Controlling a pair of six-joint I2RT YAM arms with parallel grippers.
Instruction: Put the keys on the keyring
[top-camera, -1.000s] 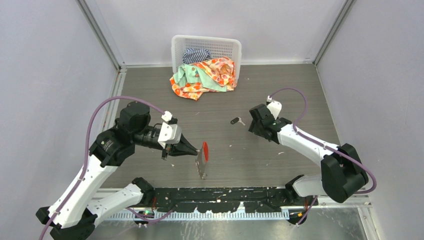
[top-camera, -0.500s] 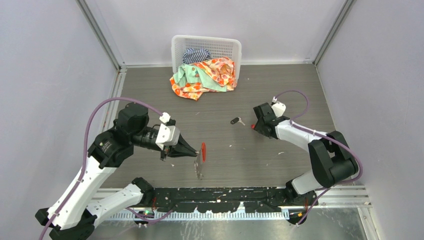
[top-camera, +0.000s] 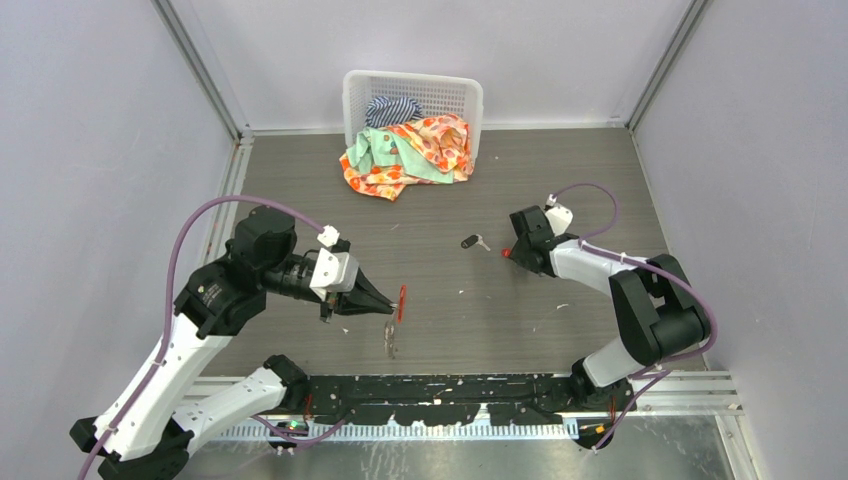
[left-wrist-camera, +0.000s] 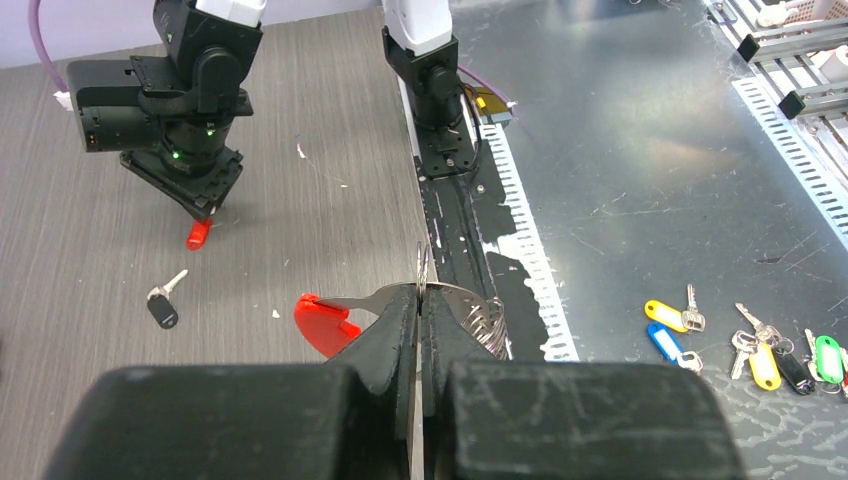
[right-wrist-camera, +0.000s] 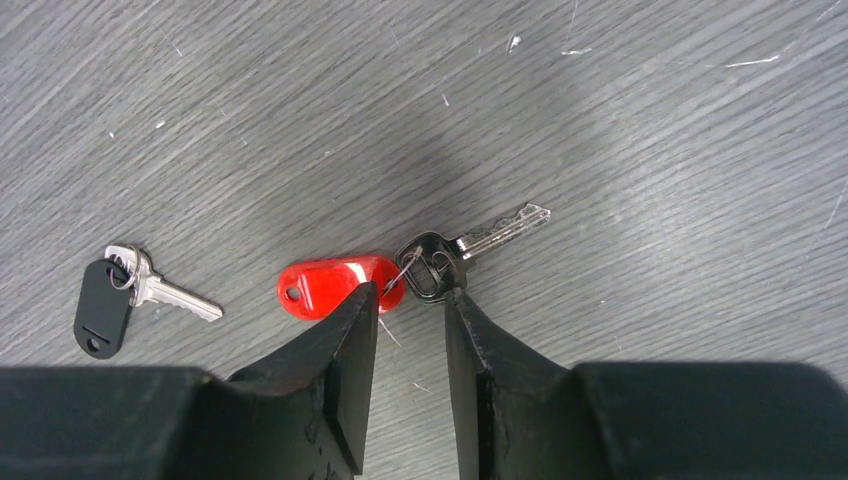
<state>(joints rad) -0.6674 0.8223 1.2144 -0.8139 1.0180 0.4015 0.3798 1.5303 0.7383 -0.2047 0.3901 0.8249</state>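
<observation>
My left gripper (top-camera: 385, 305) is shut on the keyring (top-camera: 396, 316) and holds it above the table. Its red tag (left-wrist-camera: 320, 322) sticks out left of the fingers and the fan of silvery pieces (left-wrist-camera: 478, 318) out to the right. Two keys lie on the table: a black-headed key (top-camera: 472, 241) and a red-headed key (right-wrist-camera: 335, 283) whose silver blade (right-wrist-camera: 500, 232) points right. My right gripper (right-wrist-camera: 410, 298) stands low over the red-headed key, jaws narrowly open, one tip at the red head and the other at the key's dark bow. Nothing is pinched between them.
A white basket (top-camera: 456, 92) with spilled clothes (top-camera: 410, 150) stands at the back. The black-headed key (right-wrist-camera: 100, 310) lies left of my right fingers. Several coloured key tags (left-wrist-camera: 690, 330) lie on the metal bench beyond the table's near edge.
My right gripper has come down over the red-headed key and its jaws have narrowed. My left gripper has turned the keyring more edge-on and drawn slightly left.
</observation>
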